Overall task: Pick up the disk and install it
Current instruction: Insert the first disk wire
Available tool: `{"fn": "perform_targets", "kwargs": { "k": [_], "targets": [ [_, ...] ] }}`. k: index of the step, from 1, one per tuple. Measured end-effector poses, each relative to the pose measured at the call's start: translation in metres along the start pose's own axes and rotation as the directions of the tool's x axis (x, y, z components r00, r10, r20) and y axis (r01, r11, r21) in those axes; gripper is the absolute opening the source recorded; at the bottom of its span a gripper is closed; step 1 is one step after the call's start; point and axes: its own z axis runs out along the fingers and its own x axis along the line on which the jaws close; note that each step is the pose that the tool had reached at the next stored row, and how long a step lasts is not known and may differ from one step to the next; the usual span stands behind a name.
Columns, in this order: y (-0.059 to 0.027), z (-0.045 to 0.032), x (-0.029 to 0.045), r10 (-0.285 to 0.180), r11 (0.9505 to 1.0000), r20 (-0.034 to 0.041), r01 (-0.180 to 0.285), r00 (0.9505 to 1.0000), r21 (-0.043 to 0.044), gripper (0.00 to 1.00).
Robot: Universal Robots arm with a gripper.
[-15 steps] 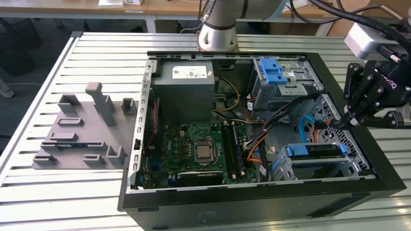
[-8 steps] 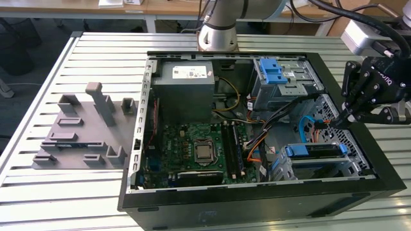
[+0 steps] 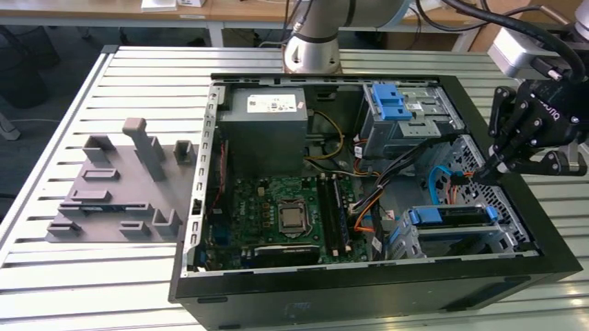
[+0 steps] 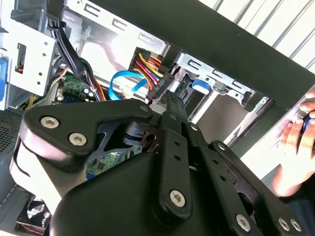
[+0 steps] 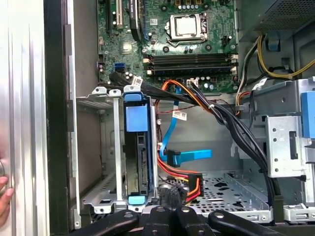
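Hand (image 3: 481, 172) pinched closed on nothing, hanging just beside the drive cage (image 5: 114, 147) on its cable side. The disk (image 5: 138, 157) stands on edge inside that cage, blue bracket outward, long axis down the slot, close ahead of the hand.

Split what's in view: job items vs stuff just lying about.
Job: the disk, standing in the drive cage; the hand, shut, holding nothing, near that cage; the open computer case.
Lying about: grey slotted tray on the table; a person's fingers outside the case.
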Motion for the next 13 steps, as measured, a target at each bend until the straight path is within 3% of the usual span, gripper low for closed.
{"fn": "perform_targets", "kwargs": {
  "k": [8, 9, 12, 13],
  "targets": [
    [-0.0002, 0.0013, -0.0097, 0.017, 0.9998, -0.0103, -0.017, 0.9998, -0.0024, 0.18],
    [-0.0002, 0.0017, -0.0099, 0.023, 0.9997, -0.0119, -0.023, 0.9997, -0.0024, 0.25],
    [-0.0002, 0.0028, -0.0105, 0.038, 0.9993, -0.0197, -0.038, 0.9991, -0.002, 0.25],
    [-0.0001, 0.0046, -0.014, 0.063, 0.998, -0.0245, -0.063, 0.9977, -0.0021, 0.25]
  ]
}}
